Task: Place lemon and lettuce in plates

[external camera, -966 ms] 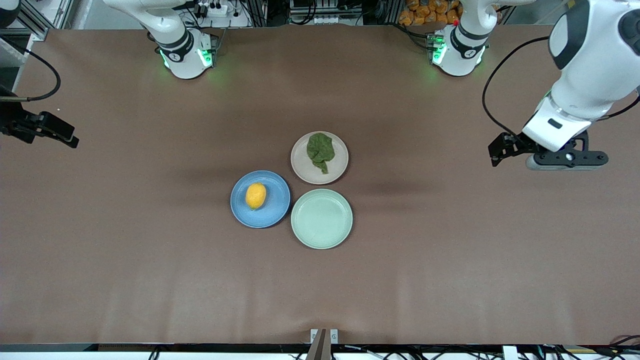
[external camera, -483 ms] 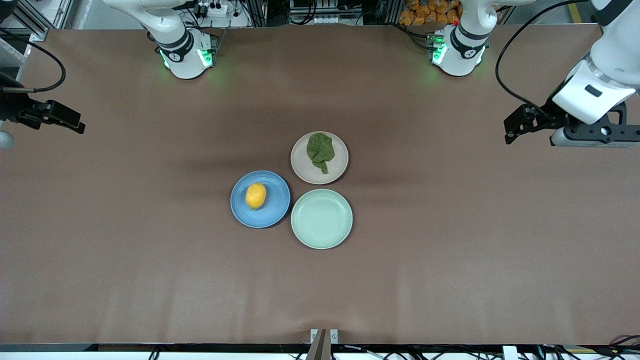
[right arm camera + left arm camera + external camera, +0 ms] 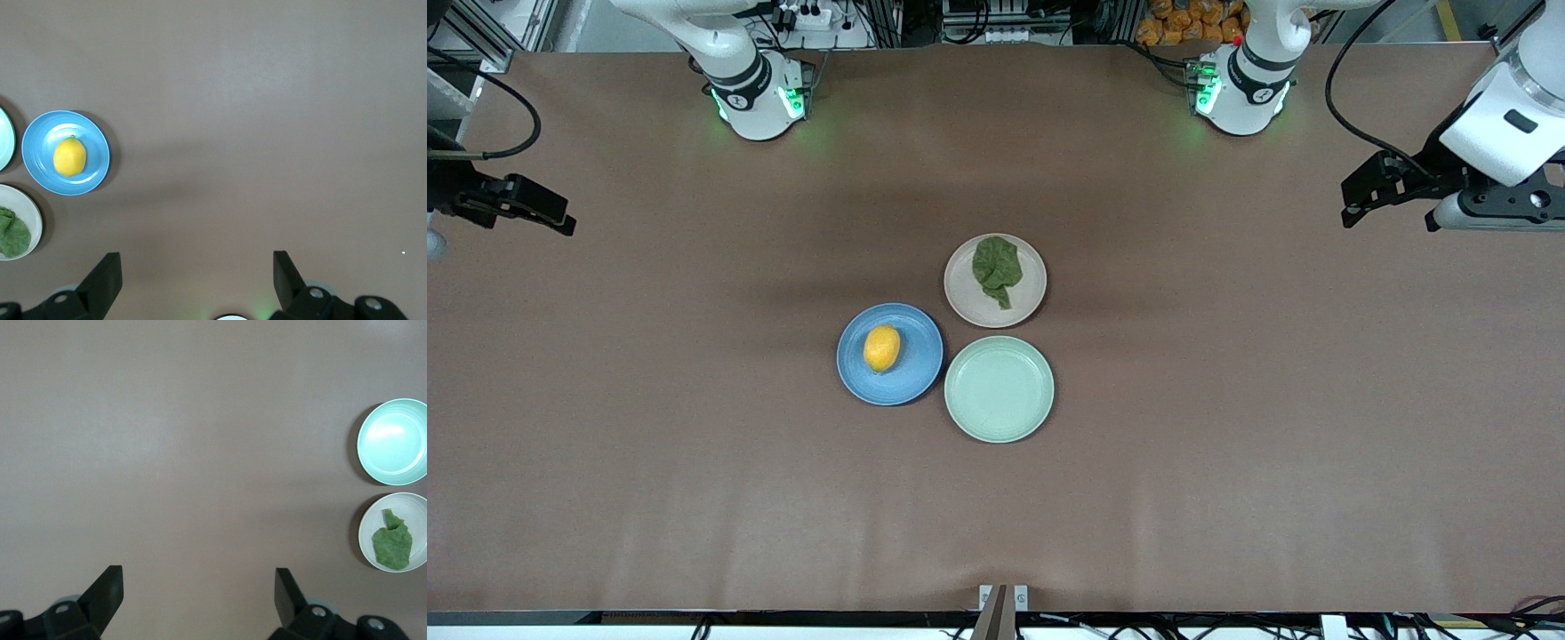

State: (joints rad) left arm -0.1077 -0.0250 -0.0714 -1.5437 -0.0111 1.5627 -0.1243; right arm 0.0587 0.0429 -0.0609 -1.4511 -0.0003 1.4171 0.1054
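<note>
The lemon (image 3: 881,348) lies in the blue plate (image 3: 920,378). The lettuce (image 3: 996,267) lies in the beige-pink plate (image 3: 1028,298), which stands beside the blue plate, farther from the front camera. My left gripper (image 3: 1494,212) is up over bare table at the left arm's end, open and empty. My right gripper (image 3: 197,267) is up over bare table at the right arm's end, open and empty; the front view shows little of it. The right wrist view shows the lemon (image 3: 69,157) and the left wrist view shows the lettuce (image 3: 391,543).
A pale mint-green plate (image 3: 999,388) stands empty beside both plates, nearest the front camera, and also shows in the left wrist view (image 3: 393,441). Brown table cloth (image 3: 1227,444) lies bare all round the three plates.
My left gripper has moved away from the plates toward the left arm's end of the table and toward the bases. My right gripper shifted slightly the same way at its end. Lemon and lettuce stayed put.
</note>
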